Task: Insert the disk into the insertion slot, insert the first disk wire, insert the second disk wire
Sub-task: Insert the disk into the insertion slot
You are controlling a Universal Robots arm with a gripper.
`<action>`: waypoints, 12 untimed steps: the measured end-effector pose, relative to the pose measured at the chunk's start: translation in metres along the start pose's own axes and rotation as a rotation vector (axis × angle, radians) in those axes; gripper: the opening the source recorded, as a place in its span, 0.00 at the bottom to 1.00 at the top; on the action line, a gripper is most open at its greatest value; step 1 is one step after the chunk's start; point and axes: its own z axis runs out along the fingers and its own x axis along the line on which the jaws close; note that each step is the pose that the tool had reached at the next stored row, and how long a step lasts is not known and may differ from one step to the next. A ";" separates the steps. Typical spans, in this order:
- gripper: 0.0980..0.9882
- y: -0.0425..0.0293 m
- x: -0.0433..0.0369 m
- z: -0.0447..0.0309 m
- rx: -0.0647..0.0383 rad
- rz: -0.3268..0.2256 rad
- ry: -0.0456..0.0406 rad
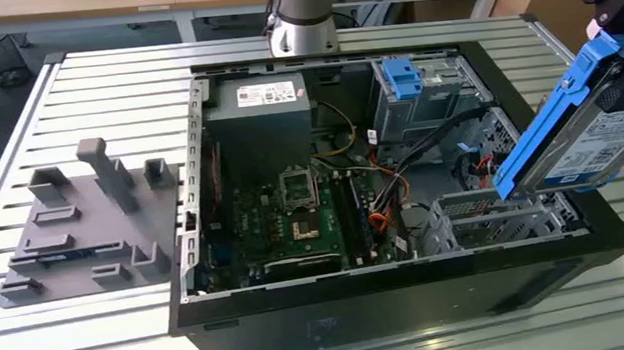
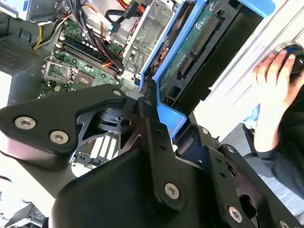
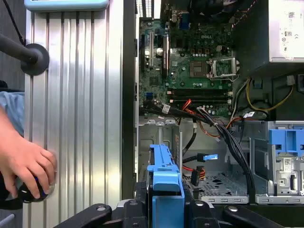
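Disk (image 1: 585,132) is airborne and hanging nearly straight down, end first, clipped in its blue frame (image 1: 541,115). It hangs above the insertion slot (image 1: 482,212), offset toward the exterior view's right. Hand (image 2: 164,114) is pinching the disk: black fingers (image 2: 152,128) are pressed on either side of the frame's end, and in the second wrist view the drive's green board face runs out past them. In the exterior view the frame's lower corner overlaps the slot's top rim; can't tell whether it touches or clears. The slot's top is open, with perforated walls on its sides. Room around it is tight. The black case (image 1: 410,288) wall runs just beside the slot on the exterior view's right. A cable bundle (image 1: 386,194) of black, orange and red leads lies just beside it on the exterior view's left, and a blue-ended cable (image 3: 207,156) is loose near the slot's mouth. The taller grey bay with the blue tab (image 1: 405,80) stands beyond the slot, toward the arm base (image 1: 300,17). The motherboard (image 1: 293,218) is farther to the exterior view's left of the slot, and the power supply (image 1: 257,116) sits past that, toward the arm base. A grey fixture plate (image 1: 82,226) is outside the case, well apart from the slot, on the slatted bench (image 1: 116,90). A person's hand (image 3: 26,164) rests on a round black object on the bench, outside the case wall and well apart from the slot.
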 end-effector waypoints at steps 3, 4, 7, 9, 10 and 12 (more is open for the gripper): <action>0.30 0.0000 0.0000 0.0000 0.000 0.000 0.0000; 0.30 0.0000 0.0000 0.0000 0.000 0.000 0.0000; 0.30 0.0000 0.0000 0.0000 0.000 0.000 0.0000; 0.30 0.0000 0.0000 0.0000 0.000 0.000 0.0000; 0.30 0.0000 0.0000 0.0000 0.000 0.000 0.0000; 0.30 0.0001 0.0000 0.0003 0.000 0.000 -0.0001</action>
